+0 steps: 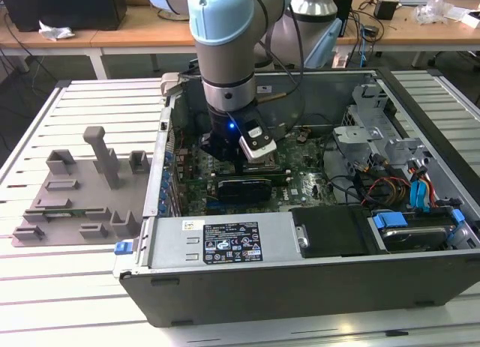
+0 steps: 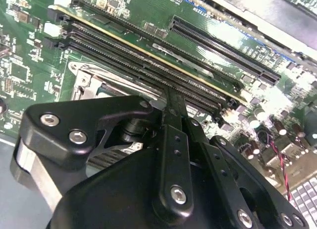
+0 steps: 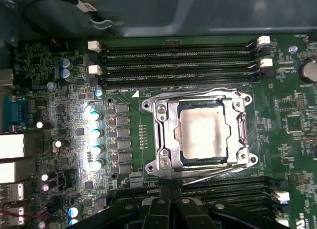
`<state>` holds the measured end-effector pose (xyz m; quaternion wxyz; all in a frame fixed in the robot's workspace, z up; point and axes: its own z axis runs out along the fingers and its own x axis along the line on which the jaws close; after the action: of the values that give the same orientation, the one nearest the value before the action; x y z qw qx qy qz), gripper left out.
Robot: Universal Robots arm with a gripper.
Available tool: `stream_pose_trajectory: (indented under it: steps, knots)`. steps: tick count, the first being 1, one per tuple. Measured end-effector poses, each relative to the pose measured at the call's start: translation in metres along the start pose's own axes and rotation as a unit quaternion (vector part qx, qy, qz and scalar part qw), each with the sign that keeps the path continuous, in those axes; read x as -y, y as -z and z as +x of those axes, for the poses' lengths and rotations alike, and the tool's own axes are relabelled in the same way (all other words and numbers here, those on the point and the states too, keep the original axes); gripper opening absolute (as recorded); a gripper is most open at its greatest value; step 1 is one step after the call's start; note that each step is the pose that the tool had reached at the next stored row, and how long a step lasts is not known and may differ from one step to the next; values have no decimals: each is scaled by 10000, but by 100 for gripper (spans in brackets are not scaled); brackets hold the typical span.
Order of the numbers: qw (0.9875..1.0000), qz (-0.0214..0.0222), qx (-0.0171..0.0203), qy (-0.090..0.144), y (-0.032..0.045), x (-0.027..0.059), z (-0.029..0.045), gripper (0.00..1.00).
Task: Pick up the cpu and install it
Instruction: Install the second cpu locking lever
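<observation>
Just above the motherboard [image 3: 64,115], inside the open computer case [image 1: 300,287], the pincer [image 3: 171,209] hangs with its fingers [image 2: 173,125] drawn together and nothing between them. In the first wrist view the cpu [image 3: 203,135] lies flat in the socket [image 3: 161,135], at about one o'clock from the fingertips and apart from them, with the metal frame around it. Memory slots [image 3: 178,58] run across at twelve o'clock of the socket, and a row of capacitors [image 3: 95,140] stands at nine o'clock. In the exterior view a grey fixture tray [image 1: 75,197] rests on the counter [image 1: 45,302] at nine o'clock of the case. The risk, as I judge it: if the chip sits slightly askew, any downward press could bend socket pins.
</observation>
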<state>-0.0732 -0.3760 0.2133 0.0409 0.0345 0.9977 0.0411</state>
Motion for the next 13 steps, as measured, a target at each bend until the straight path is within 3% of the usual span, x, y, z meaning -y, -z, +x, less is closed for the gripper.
stream_pose_trajectory:
  steps: [3,7,10,12,13]
  knots:
    - [10000,0,0,0,50,-4,-4,11]
    - [10000,0,-1,1,62,-1,-6,11]
    - [10000,-23,-1,-2,65,51,-9,11]
    - [10000,-94,-6,-8,69,90,-10,11]
    - [9996,-267,-18,-22,71,117,-10,11]
